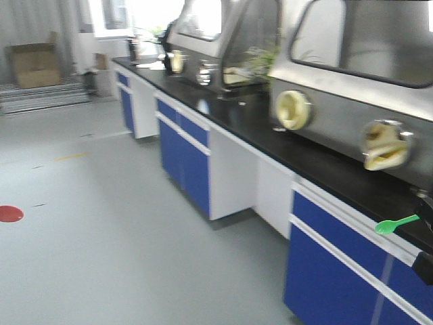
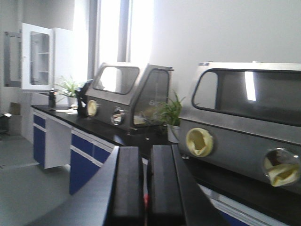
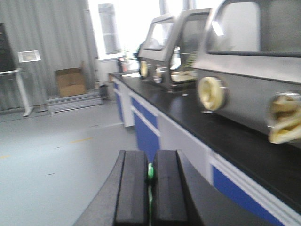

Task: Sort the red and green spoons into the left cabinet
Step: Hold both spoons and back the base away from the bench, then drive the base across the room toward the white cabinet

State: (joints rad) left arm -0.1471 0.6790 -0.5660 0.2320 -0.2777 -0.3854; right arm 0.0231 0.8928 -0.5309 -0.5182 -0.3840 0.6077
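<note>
The green spoon [image 1: 396,224] sticks out to the left from my right gripper [image 1: 425,211] at the right edge of the front view, over the bench edge. In the right wrist view my right gripper [image 3: 150,153] is shut, with the green spoon [image 3: 150,172] pinched between its black pads. My left gripper [image 2: 146,150] is shut too, and a thin sliver of the red spoon [image 2: 146,198] shows in the narrow slit between its pads. The bowl of the red spoon shows at the left edge of the front view. The left cabinet is out of view.
A long black-topped lab bench [image 1: 223,112] with blue drawers runs along the right side. Steel glove boxes [image 1: 352,74] with yellowish ports stand on it. Grey floor [image 1: 88,223] spreads to the left. A cardboard box [image 1: 34,64] sits far back.
</note>
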